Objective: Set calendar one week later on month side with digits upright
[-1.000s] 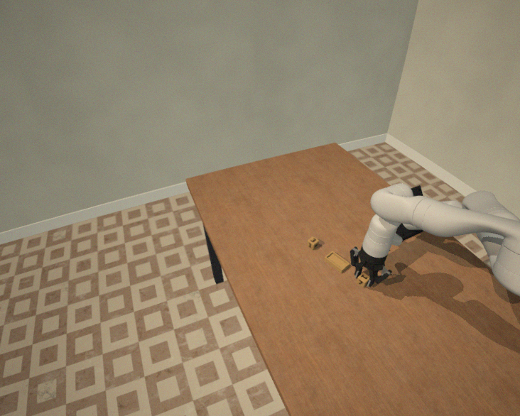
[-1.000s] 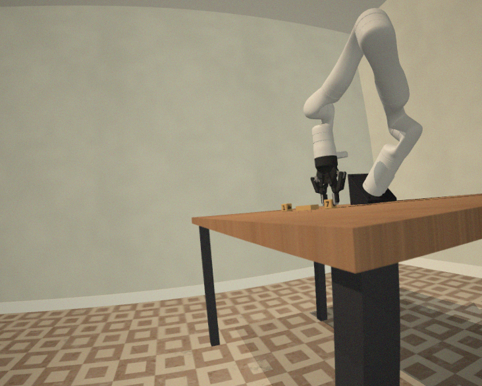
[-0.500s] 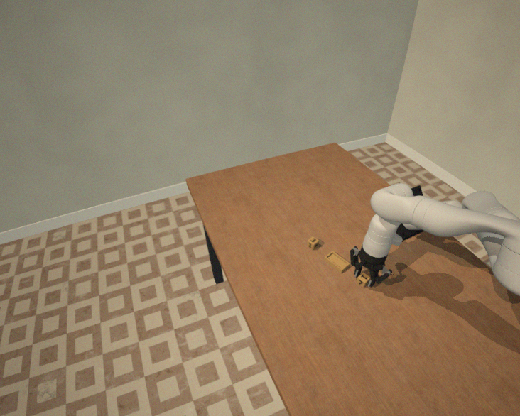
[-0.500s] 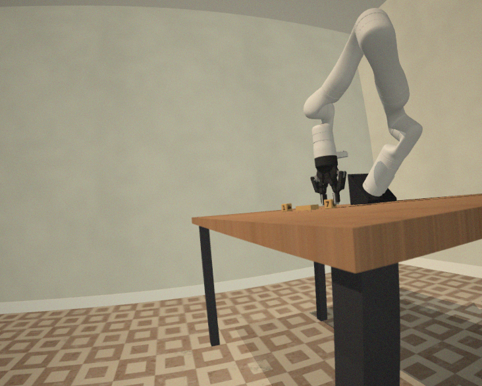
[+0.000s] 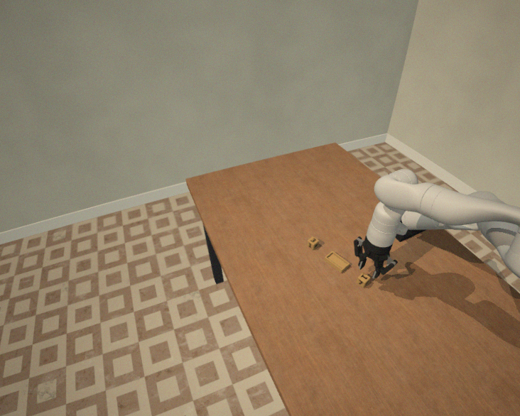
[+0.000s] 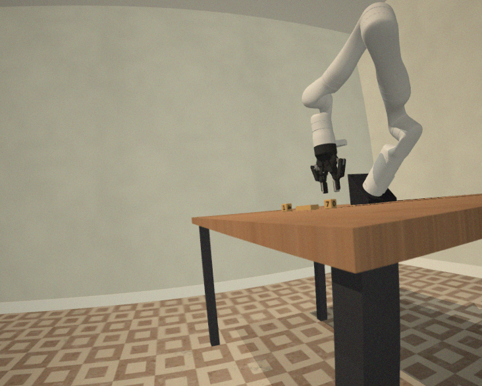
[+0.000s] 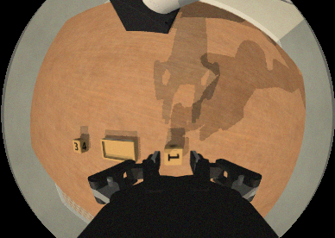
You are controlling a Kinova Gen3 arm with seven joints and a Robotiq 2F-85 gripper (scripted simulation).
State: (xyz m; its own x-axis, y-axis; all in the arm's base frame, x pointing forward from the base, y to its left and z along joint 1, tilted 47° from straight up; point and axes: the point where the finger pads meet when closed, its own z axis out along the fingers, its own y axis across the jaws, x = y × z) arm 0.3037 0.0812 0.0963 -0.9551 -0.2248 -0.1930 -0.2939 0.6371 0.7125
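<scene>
My gripper (image 5: 368,270) (image 6: 330,191) (image 7: 174,157) is open and empty, pointing down above the near cube. This yellow cube (image 5: 364,280) (image 6: 330,203) (image 7: 173,156) stands flat on the table, off the tray. Its top shows a 1, turned sideways in the wrist view; its sides show 7 and 0 in the exterior view. The yellow tray (image 5: 337,262) (image 6: 306,207) (image 7: 119,150) lies flat and empty between the cubes. The other cube (image 5: 313,243) (image 6: 286,207) (image 7: 79,146) stands beyond it, showing 3 and 4 in the wrist view. The month's name is not readable.
The wooden table (image 5: 269,201) (image 6: 274,232) (image 7: 108,72) bears both cubes and the tray. The arm's black base (image 6: 357,188) (image 7: 142,18) stands at the table's far side in the wrist view. The arm's shadow falls across the table beside the near cube.
</scene>
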